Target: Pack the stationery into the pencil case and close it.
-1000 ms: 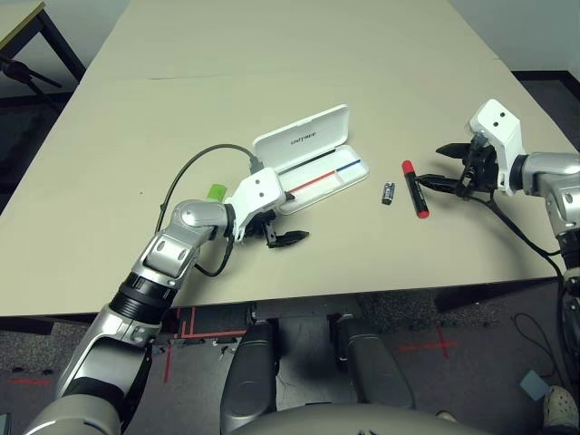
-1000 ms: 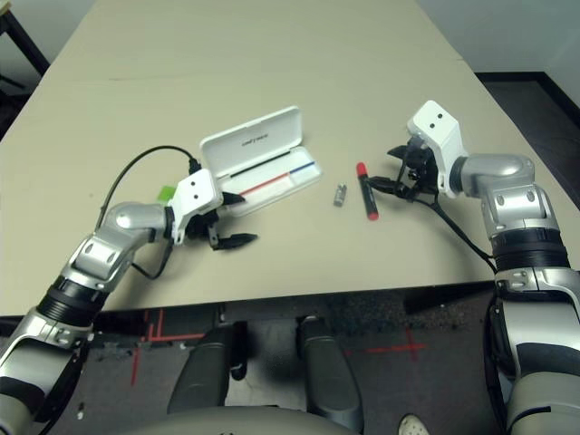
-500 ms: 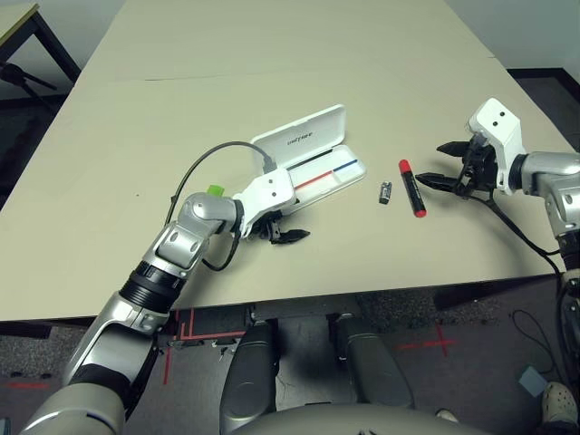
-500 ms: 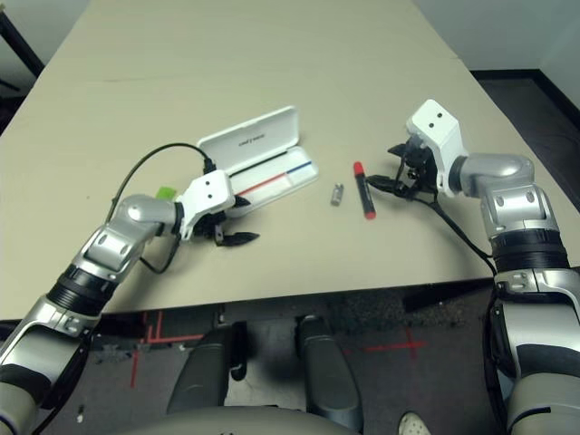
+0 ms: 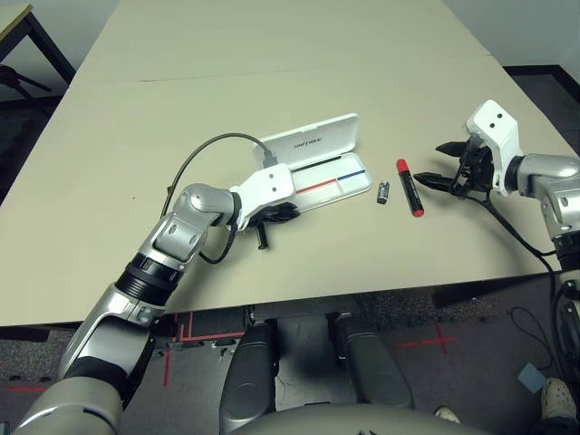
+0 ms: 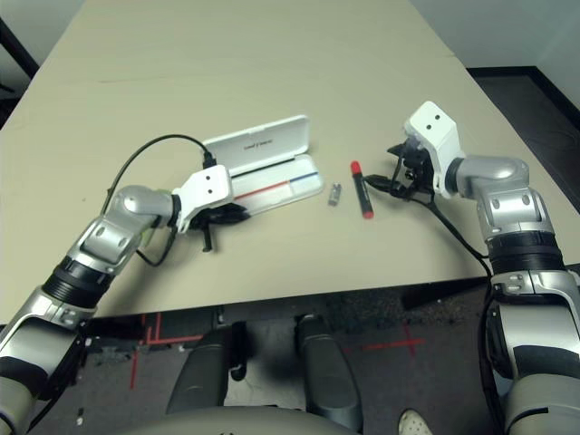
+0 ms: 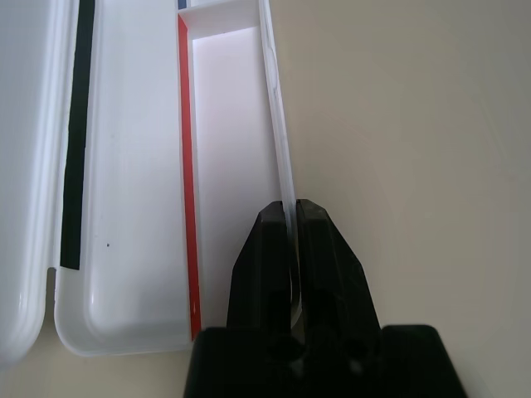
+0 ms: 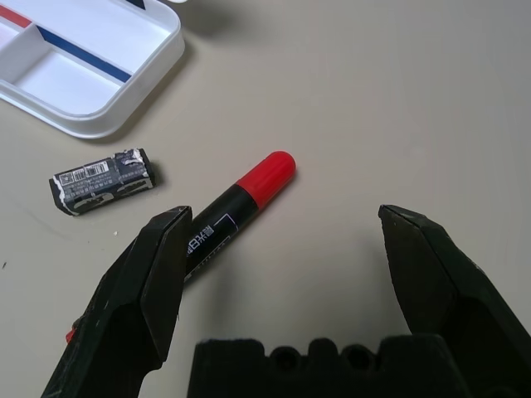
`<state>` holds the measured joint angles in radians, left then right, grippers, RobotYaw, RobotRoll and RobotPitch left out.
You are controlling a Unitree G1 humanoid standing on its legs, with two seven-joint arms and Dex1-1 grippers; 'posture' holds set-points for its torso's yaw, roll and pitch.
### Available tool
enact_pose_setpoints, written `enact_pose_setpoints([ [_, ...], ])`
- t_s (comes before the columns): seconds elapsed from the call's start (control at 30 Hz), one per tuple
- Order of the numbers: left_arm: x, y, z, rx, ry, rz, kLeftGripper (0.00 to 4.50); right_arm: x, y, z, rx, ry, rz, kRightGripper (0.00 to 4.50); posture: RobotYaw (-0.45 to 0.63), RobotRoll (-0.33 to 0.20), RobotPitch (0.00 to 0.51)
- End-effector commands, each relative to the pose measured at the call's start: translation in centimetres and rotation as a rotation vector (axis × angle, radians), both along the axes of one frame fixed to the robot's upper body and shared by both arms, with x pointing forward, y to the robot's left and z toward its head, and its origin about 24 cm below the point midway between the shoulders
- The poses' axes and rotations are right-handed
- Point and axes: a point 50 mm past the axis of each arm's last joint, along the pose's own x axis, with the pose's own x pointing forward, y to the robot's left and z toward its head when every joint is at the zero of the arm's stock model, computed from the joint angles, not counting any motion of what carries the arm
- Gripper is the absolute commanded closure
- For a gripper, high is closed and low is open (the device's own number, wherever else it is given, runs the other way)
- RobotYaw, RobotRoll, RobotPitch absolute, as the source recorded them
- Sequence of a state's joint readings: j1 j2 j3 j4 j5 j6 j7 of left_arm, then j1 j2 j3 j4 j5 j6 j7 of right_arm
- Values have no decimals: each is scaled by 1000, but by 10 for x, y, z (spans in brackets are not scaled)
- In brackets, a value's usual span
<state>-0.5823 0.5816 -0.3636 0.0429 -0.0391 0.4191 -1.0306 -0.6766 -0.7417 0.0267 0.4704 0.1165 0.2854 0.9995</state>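
Pencil case, packing stage. The white hinged pencil case (image 5: 349,186) lies open on the table, between the two arms. Its visible compartments are empty; the marker and the barcoded block remain outside. Packing these and closing the lid are therefore judged still to be done. The case is a shallow rectangular box with rounded corners; its raised lid (image 5: 334,138) bears black UNITREE lettering on the inner face. Red and blue lines run along the divider, and a black strip lies by the hinge. The left gripper (image 7: 289,206) pinches the near side wall, one finger inside and one outside, probably to steady or shift the case. Just beside the case lies the barcoded block (image 8: 102,181), dark and scuffed; next outward, the black marker (image 8: 228,217) with red ends. Beside it, the right gripper (image 8: 284,210) has its fingers spread wide, with nothing between them. All rest on the beige table (image 5: 381,263).
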Motion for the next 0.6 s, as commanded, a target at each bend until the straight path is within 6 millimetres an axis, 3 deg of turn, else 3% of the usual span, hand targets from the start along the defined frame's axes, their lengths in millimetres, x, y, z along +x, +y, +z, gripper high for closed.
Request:
enact_pose_setpoints([
  [0.03, -7, 10, -4, 48, 30, -34, 4467, -1, 1, -3, -5, 5, 11, 0, -34, 0, 196],
  [0.3, -36, 24, -2, 85, 29, -149, 4467, -7, 8, -7, 20, 72, 104, 0, -22, 0, 197],
  [0.6, -53, 27, -4, 87, 43, -175, 4467, -20, 18, -10, 36, 201, 247, 0, 4, 0, 202],
])
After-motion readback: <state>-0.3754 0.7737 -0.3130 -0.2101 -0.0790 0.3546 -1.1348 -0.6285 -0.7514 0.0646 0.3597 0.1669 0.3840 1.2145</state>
